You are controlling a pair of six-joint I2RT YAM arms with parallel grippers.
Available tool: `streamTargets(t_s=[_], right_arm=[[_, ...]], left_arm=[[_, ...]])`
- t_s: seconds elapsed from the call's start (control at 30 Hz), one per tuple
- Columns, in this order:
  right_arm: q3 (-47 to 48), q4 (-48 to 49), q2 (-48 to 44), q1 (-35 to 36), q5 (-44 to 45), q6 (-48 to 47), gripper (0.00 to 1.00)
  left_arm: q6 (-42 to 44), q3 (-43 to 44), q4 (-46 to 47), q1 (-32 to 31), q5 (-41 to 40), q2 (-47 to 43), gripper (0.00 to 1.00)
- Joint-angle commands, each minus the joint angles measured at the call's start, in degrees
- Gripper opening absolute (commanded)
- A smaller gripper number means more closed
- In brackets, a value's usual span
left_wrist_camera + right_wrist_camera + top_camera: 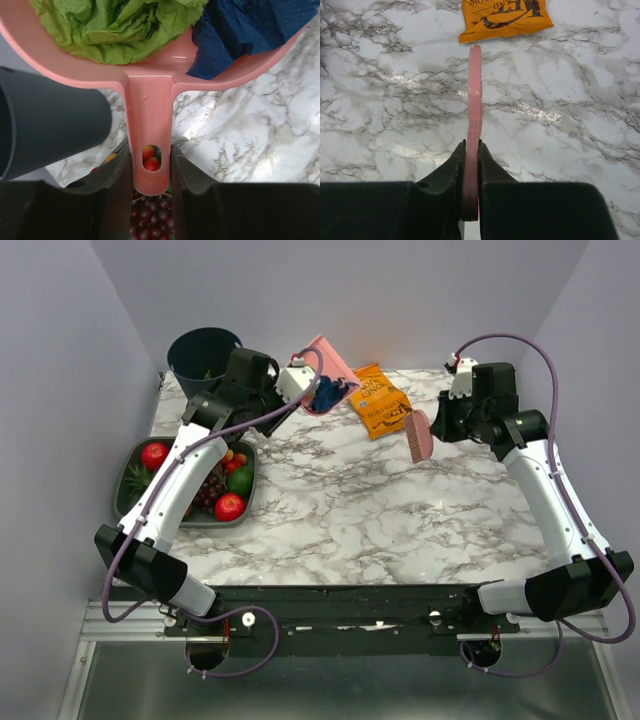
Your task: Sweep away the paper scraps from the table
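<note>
1. The left gripper (150,162) is clenched on the handle of the pink dustpan (150,85), one finger pressing each side of it.
2. The paper scraps (120,25) sit in the pan: a crumpled green wad fills its left part and a dark blue one (240,30) lies to the right, draped over the pan's lip. In the top view only the blue shows (328,392).
3. The pan is held near the far edge of the desk (350,510), close to the back wall. The dark bin (205,358) stands just beside the pan, at the desk's far-left corner.
4. The right gripper (471,150) is clamped on a thin pink brush (474,100), seen edge-on. The brush's tip stops just short of the near edge of the orange snack bag (502,17). Whether the brush touches the marble cannot be told.
5. The fruit tray (135,502) overhangs the desk's left edge, under the left arm.
6. Open marble runs from the tray across to the right arm and forward to the black front edge (330,592).
</note>
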Motion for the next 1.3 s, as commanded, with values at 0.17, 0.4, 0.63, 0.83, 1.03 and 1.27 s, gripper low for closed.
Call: streamTargets(t_s=[0.17, 0.4, 0.63, 0.83, 1.03, 1.27], right_arm=[[-2.9, 1.3, -0.9, -0.4, -3.6, 2.7, 0.01], [-4.2, 1.4, -0.8, -0.5, -5.2, 3.1, 0.00], [-6.9, 1.6, -2.9, -1.0, -5.8, 3.4, 0.00], [-9.9, 1.9, -4.0, -1.9, -6.9, 3.6, 0.01], [-11.2, 2.4, -5.2, -3.5, -6.0, 2.7, 0.01], [-13.7, 2.6, -6.5, -5.0, -6.7, 3.2, 0.00]], left_arm=[[-0.1, 17.6, -11.3, 7.5, -13.2, 7.3, 0.00], [1.0, 27.3, -12.5, 16.6, -16.8, 10.9, 0.00], [2.9, 36.3, -14.9, 25.3, -19.0, 17.5, 0.00], [10.2, 39.6, -13.0, 30.9, -23.2, 21.5, 0.00], [18.9, 39.5, -7.6, 30.9, -30.0, 24.0, 0.00], [28.0, 40.5, -2.8, 31.5, -35.4, 27.0, 0.00]])
